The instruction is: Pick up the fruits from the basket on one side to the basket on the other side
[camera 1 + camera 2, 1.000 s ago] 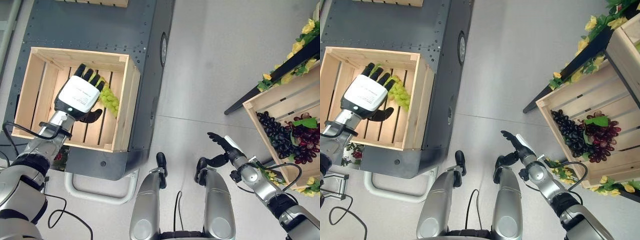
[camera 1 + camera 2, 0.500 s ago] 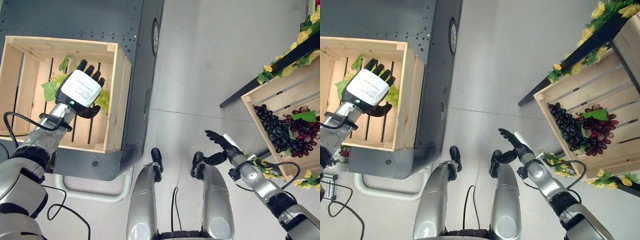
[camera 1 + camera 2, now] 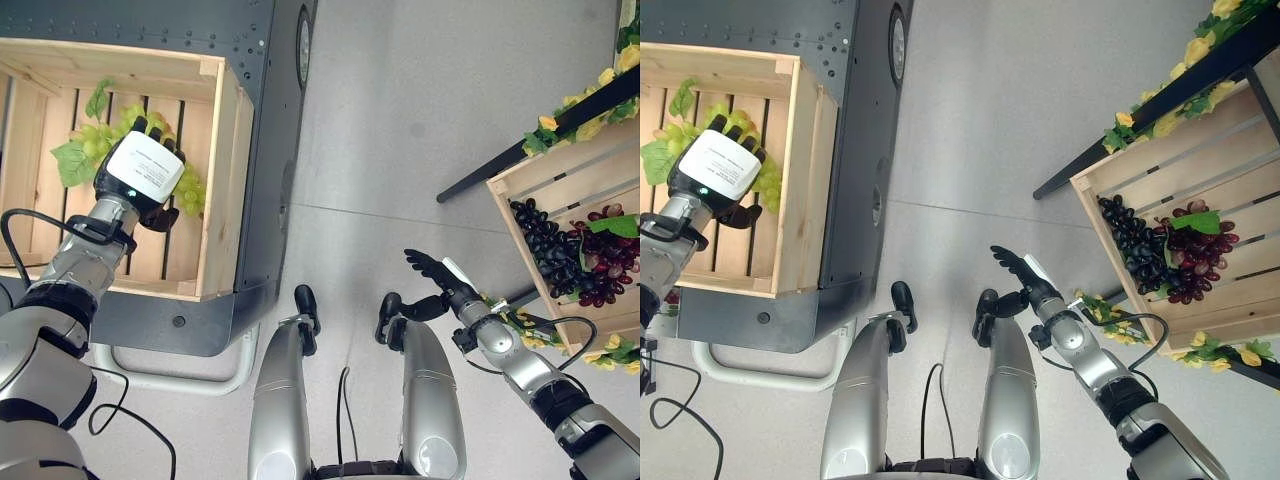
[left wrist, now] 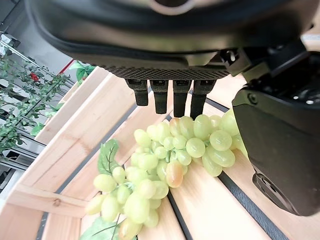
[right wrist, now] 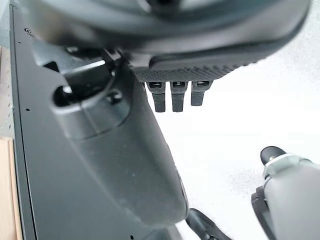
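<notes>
Green grapes [image 4: 165,170] lengthwise along crate slats [image 4: 210,205]

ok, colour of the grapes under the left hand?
Pale green grapes, with a green leaf; clearest in the left wrist view, below the left hand.

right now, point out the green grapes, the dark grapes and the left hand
green grapes [image 4: 172,150], left wrist view, middle of the bunch
dark grapes [image 3: 545,250], left eye view, black cluster
left hand [image 3: 142,172], left eye view, white back
</notes>
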Motion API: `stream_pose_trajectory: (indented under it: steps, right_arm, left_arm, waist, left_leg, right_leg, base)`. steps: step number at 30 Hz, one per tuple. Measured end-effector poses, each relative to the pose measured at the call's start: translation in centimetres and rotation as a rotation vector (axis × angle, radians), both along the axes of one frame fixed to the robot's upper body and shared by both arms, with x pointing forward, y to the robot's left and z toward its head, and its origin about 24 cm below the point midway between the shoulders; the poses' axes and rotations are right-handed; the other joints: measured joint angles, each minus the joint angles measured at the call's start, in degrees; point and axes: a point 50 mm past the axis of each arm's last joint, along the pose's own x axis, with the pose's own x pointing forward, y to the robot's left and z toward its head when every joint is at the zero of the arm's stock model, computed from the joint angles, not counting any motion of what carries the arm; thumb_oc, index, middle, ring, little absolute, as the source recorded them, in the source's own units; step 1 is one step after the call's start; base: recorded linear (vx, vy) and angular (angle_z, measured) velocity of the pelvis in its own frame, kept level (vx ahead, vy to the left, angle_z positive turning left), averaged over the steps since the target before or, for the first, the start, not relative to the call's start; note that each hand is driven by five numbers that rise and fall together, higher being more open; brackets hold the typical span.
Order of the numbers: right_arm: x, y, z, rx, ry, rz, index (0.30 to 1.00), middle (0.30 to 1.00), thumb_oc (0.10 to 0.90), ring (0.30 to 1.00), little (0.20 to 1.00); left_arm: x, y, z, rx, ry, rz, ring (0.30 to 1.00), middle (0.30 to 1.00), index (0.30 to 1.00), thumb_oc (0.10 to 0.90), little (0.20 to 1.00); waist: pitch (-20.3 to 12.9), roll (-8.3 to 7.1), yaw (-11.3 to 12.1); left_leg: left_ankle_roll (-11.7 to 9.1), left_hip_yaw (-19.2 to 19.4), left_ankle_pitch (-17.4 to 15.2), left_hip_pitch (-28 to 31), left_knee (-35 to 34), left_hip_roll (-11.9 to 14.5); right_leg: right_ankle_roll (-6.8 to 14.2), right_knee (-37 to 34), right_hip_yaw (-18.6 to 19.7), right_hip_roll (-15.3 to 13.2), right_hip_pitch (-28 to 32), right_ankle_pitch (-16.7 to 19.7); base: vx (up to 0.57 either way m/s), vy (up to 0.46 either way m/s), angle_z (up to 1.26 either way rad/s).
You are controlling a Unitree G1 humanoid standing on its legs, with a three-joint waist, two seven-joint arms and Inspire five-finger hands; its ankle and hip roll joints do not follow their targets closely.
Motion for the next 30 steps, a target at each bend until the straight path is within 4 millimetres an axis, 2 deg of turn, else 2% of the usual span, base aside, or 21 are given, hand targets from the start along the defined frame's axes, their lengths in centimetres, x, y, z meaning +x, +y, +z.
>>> stream_pose_trajectory:
  steps: [6, 12, 20, 21, 22, 23, 30]
  right_arm:
    - [0.6, 0.2, 0.8, 0.031, -0.021, -0.003, 0.900, 0.900, 0.800, 0.900, 0.900]
    - [0.4, 0.1, 0.5, 0.031, -0.011, -0.006, 0.900, 0.900, 0.800, 0.900, 0.900]
    - [0.6, 0.6, 1.4, 0.053, -0.042, 0.013, 0.900, 0.900, 0.800, 0.900, 0.900]
    - [0.6, 0.6, 1.4, 0.055, -0.043, 0.013, 0.900, 0.900, 0.800, 0.900, 0.900]
    - [0.6, 0.6, 1.4, 0.063, -0.043, 0.009, 0.900, 0.900, 0.800, 0.900, 0.900]
    - [0.6, 0.6, 1.4, 0.079, -0.039, 0.004, 0.900, 0.900, 0.800, 0.900, 0.900]
    - [0.7, -0.1, 2.3, 0.087, -0.067, -0.004, 0.900, 0.900, 0.800, 0.900, 0.900]
  left_arm:
    - [0.0, 0.2, 0.2, 0.020, -0.008, -0.014, 0.900, 0.900, 0.900, 0.800, 0.900]
    - [-0.1, -0.2, -0.1, 0.036, -0.009, -0.090, 0.900, 0.900, 0.900, 0.800, 0.900]
    - [-0.1, 0.2, -0.1, 0.045, 0.025, -0.047, 0.900, 0.900, 0.900, 0.800, 0.900]
    - [-0.1, 0.2, -0.1, 0.044, 0.025, -0.044, 0.818, 0.818, 0.818, 0.745, 0.818]
    - [-0.1, 0.2, -0.1, 0.040, 0.025, -0.036, 0.408, 0.408, 0.408, 0.472, 0.408]
    - [-0.1, 0.2, 0.0, 0.037, 0.026, -0.030, 0.300, 0.300, 0.300, 0.400, 0.300]
    - [0.1, 0.6, 0.0, 0.007, 0.061, 0.060, 0.300, 0.300, 0.300, 0.400, 0.300]
  waist:
    - [-0.06, -0.64, -0.50]
    - [-0.05, -0.66, 0.13]
    - [-0.05, -0.66, 0.13]
    - [-0.05, -0.66, 0.12]
    - [-0.05, -0.67, 0.07]
    - [-0.05, -0.66, 0.00]
    - [-0.06, -0.65, -0.25]
  left_leg:
    - [0.24, 0.23, -0.60, -2.10, 1.46, 0.43]
    - [0.38, 0.21, -0.66, -2.92, 1.66, 0.35]
    - [0.27, 0.43, -0.63, -3.53, 2.16, 0.40]
    - [0.33, 0.45, -0.67, -3.60, 2.23, 0.46]
    - [0.45, 0.44, -0.74, -3.69, 2.25, 0.53]
    - [0.47, 0.43, -0.75, -3.75, 2.27, 0.59]
    - [0.31, 1.08, -0.65, -3.78, 2.40, 0.72]
  right_leg:
    - [-0.29, 0.81, 0.31, -0.15, -1.96, -0.17]
    - [-0.34, 1.05, 0.48, -0.24, -2.91, -0.20]
    - [-0.46, 1.84, 0.70, -0.44, -3.78, -0.37]
    - [-0.48, 1.91, 0.68, -0.43, -3.84, -0.44]
    - [-0.54, 1.95, 0.69, -0.38, -3.95, -0.48]
    - [-0.54, 1.98, 0.73, -0.39, -4.00, -0.48]
    - [-0.72, 2.88, 1.42, -0.36, -4.93, -0.76]
  base:
    - [0.00, 0.007, -0.01]
    - [0.00, 0.018, 0.00]
    - [-0.01, 0.035, -0.01]
    - [0.00, 0.000, 0.00]
    - [0.00, 0.000, 0.00]
    - [0.00, 0.000, 0.00]
    - [-0.01, 0.006, -0.03]
